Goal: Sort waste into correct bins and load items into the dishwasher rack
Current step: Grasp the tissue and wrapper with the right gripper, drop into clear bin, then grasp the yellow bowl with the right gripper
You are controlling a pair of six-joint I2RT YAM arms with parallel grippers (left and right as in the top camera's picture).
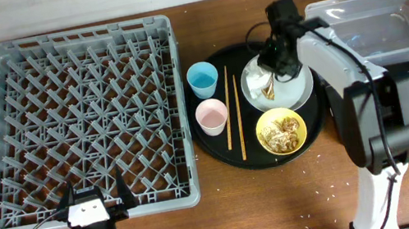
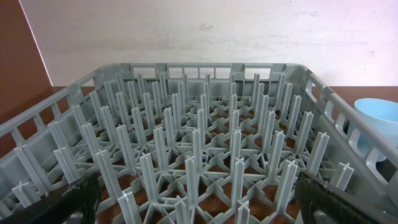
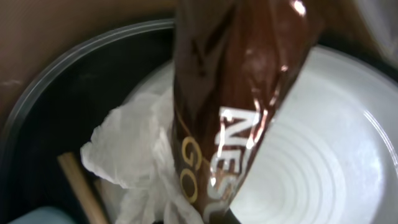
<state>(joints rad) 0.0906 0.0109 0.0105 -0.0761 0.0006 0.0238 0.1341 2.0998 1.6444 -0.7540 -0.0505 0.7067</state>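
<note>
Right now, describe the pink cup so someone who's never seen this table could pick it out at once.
Find the big grey rack; the round black tray sits just right of it. Two small cups stand at that tray's left edge, left of the chopsticks. The pink cup is the lower one in the overhead view, just below the blue cup, and the only pink thing there.
</note>
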